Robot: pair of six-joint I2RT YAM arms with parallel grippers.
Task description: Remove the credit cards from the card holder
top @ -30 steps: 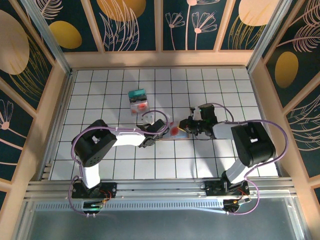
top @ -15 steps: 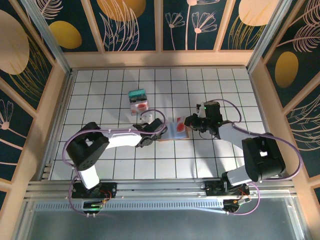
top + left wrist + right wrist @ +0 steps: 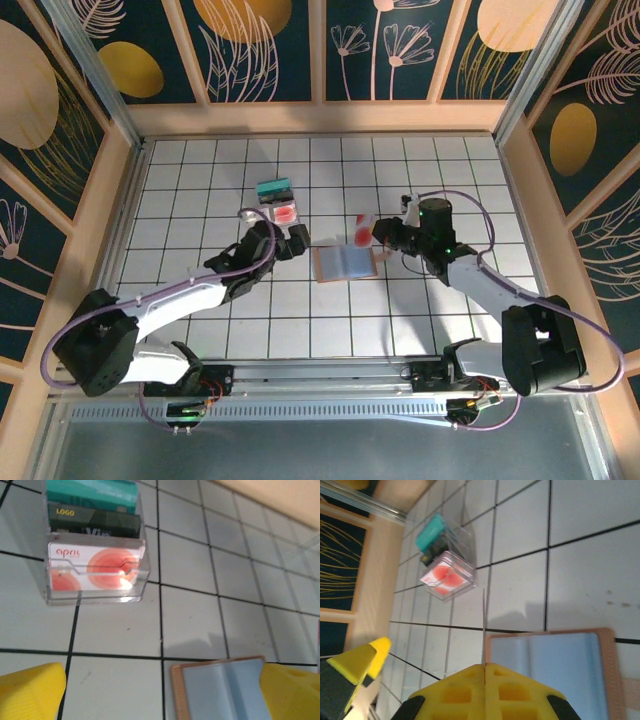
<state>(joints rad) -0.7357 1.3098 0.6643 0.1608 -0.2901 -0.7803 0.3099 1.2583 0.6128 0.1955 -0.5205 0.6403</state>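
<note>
The card holder (image 3: 345, 263) lies open and flat on the tiles, grey-blue inside with a tan border. It is also in the left wrist view (image 3: 220, 690) and the right wrist view (image 3: 560, 662). My right gripper (image 3: 378, 233) hovers just behind its far right corner, shut on a red-and-white credit card (image 3: 360, 230). In the right wrist view that card (image 3: 483, 625) stands edge-on out of the shut gripper (image 3: 484, 666). My left gripper (image 3: 290, 243) is open just left of the holder, its yellow fingers (image 3: 30, 690) wide apart with nothing between them.
A small clear box (image 3: 278, 205) with teal, dark and red-and-white cards stands behind the left gripper, also in the left wrist view (image 3: 95, 555) and the right wrist view (image 3: 445, 562). Wooden walls ring the tiled floor.
The left gripper has pulled back to the left, off the card holder. The right gripper has moved back and up with the card, and the holder now lies open flat.
</note>
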